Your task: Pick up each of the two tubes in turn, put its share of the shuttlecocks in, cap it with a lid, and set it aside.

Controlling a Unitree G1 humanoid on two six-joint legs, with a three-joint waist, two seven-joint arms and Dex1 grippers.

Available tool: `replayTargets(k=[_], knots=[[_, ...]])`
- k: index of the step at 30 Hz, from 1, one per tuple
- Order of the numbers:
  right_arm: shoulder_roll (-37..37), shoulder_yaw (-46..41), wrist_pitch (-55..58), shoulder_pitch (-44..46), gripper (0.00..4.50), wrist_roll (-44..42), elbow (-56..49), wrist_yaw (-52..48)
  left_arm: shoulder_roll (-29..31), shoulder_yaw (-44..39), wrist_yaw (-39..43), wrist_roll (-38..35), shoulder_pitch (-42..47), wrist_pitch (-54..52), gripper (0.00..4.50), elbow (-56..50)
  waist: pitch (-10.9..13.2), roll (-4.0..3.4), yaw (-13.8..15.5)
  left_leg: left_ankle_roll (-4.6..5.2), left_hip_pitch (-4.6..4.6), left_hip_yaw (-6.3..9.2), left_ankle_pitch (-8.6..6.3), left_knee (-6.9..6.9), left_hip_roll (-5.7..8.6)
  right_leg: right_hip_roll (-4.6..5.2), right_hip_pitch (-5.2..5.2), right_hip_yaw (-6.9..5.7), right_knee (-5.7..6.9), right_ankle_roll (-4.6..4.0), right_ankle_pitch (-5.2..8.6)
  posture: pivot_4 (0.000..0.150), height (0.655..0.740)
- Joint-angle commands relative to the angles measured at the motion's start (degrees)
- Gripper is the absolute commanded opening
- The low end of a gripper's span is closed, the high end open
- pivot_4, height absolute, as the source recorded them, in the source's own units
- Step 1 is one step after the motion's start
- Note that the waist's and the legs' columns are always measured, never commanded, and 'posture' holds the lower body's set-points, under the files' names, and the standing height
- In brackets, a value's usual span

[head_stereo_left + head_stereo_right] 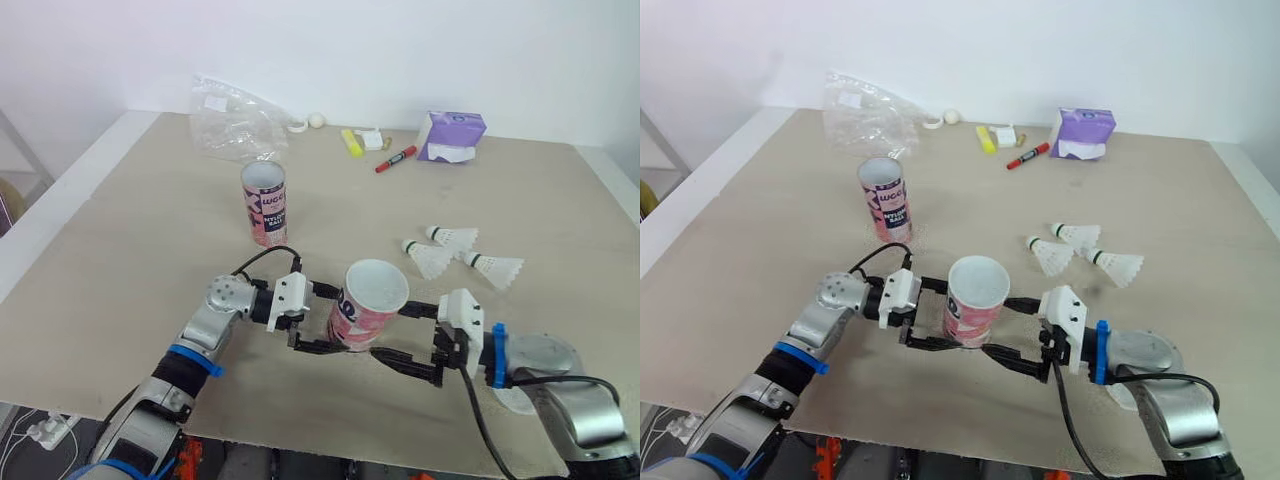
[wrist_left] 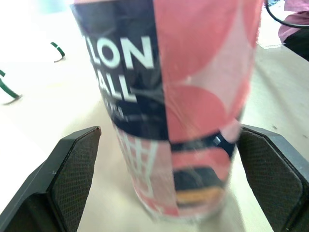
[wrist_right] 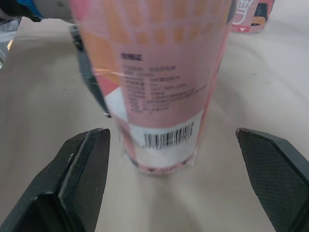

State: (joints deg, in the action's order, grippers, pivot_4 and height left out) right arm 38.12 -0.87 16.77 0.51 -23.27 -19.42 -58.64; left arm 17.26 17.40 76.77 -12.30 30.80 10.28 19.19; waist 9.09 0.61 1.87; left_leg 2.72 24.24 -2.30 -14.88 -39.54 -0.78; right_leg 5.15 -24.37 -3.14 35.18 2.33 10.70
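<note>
Near tube, barcode, lettering perhaps "NYLON BALL"

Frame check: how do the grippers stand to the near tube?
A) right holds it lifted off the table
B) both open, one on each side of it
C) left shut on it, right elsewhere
B: the left gripper and right gripper flank the near tube with fingers spread, and it stands on the table.
</note>
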Motion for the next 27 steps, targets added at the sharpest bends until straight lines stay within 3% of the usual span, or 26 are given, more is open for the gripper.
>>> replayTargets(k=[1, 13, 27], knots=[[-1.0, 0.9, -2.0, 1.5, 4.46, 0.4, 0.6, 0.4, 1.1, -2.2, 0.6, -3.2, -0.4, -1.1, 4.5, -4.1, 0.0, 0.01, 0.0, 0.0, 0.0, 0.0, 0.0, 0.0, 0.01, 0.01, 0.01, 0.0, 0.0, 0.0, -0.01, 0.15, 0.74], [-6.1, 6.1, -3.5, 4.0, 4.46, 2.5, 2.8, 3.2, 2.9, -3.6, -0.3, -4.3, -1.1, -2.5, 4.5, -7.0, 0.0, 0.0, -0.1, -0.08, -0.03, 0.0, 0.06, -0.04, -0.02, -0.11, 0.02, 0.02, 0.03, 0.26, -0.02, 0.15, 0.74], [-11.2, 9.9, -5.1, 8.4, 4.46, 5.1, 8.1, 5.2, 8.3, -5.8, -0.4, -4.9, -6.3, -2.7, 4.5, -10.5, 0.0, -0.01, -0.3, -0.25, -0.1, -0.02, 0.16, -0.05, -0.22, -0.37, 0.0, 0.04, 0.08, 0.0, -0.04, 0.15, 0.74]])
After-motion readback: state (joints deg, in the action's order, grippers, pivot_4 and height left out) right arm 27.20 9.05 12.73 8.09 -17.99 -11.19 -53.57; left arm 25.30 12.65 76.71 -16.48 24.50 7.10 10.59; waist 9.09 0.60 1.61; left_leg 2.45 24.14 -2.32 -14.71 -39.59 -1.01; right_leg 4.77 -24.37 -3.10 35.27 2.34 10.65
